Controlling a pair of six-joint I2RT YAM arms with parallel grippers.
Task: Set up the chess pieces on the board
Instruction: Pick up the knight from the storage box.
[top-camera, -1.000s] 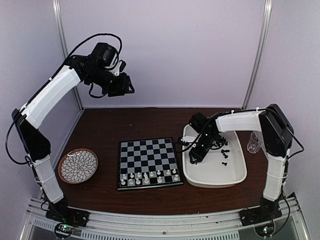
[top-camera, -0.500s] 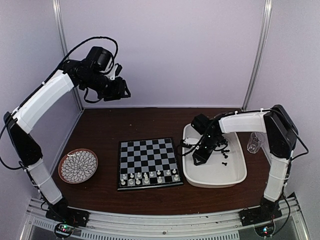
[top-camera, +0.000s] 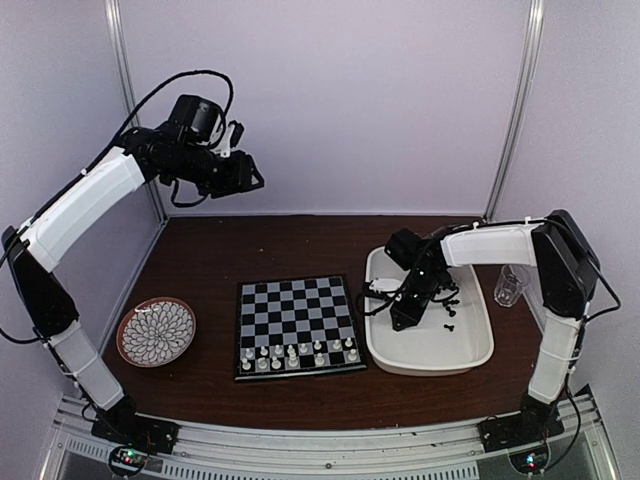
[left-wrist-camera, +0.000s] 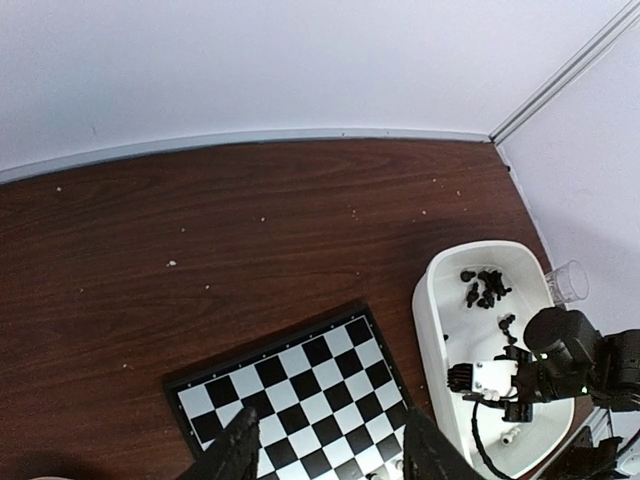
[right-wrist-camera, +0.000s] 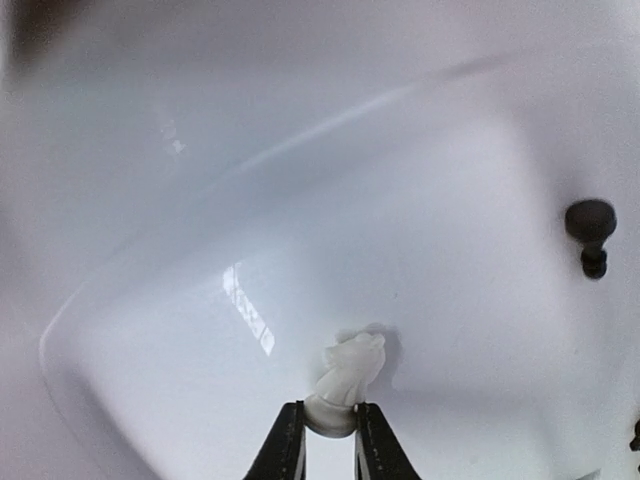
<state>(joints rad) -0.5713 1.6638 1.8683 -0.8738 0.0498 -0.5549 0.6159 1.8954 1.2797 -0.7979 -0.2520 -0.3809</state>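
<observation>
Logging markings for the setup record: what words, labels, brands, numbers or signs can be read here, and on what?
No readable text in any view.
Board: no letters or numbers show along its border.
White tray, patterned plate, clear cup: no label shows.
White knight: unmarked.
Arm bases: small lit circuit boards, too small to read.

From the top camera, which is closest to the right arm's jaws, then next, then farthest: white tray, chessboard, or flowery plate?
1. White tray: the right jaws are inside it.
2. Chessboard: to their left, mid-table.
3. Flowery plate: far left.
</observation>
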